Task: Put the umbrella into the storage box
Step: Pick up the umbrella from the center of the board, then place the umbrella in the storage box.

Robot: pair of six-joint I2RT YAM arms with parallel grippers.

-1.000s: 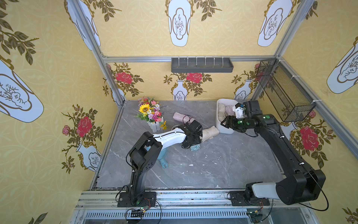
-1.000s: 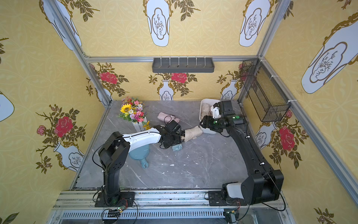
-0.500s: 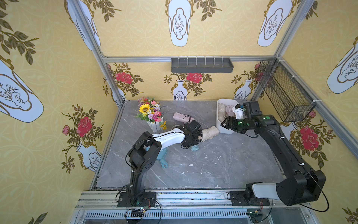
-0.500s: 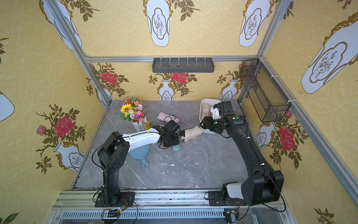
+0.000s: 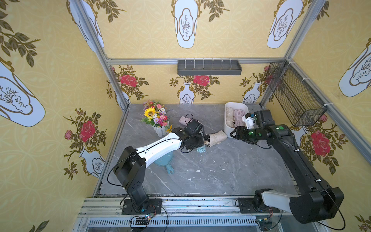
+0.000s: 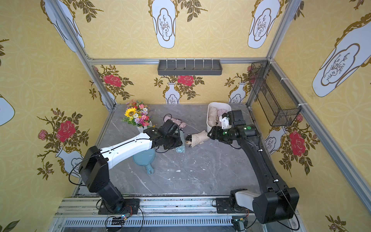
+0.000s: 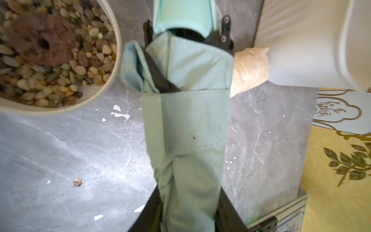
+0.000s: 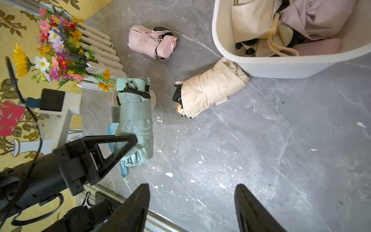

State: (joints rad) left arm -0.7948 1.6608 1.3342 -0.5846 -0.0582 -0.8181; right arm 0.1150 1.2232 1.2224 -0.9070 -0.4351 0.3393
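In both top views the left pincer (image 5: 198,141) is clenched on the mint umbrella (image 5: 200,149). The box (image 5: 226,122) stands just beside the released right pincer (image 5: 233,133). A beige umbrella (image 5: 216,137) lies on the bench (image 5: 220,176) between the pincers.

Left wrist: the mint umbrella (image 7: 188,130) fills the grip.

Right wrist: the jaws are spread and empty, with the box (image 8: 261,68) just ahead.

**A:** The mint umbrella (image 7: 188,130) was pale green all over, with dark ribs showing at its mouth.

**B:** And the storage box (image 8: 281,66) was plain white, with cream and lilac fabric in it.

**A:** Cream umbrella (image 8: 208,92) and pink umbrella (image 8: 152,43) too. The worktop (image 8: 281,150) was grey marble, veined and flecked white.

**B:** The walls (image 5: 60,80) were yellow, patterned with red roses and white vases.
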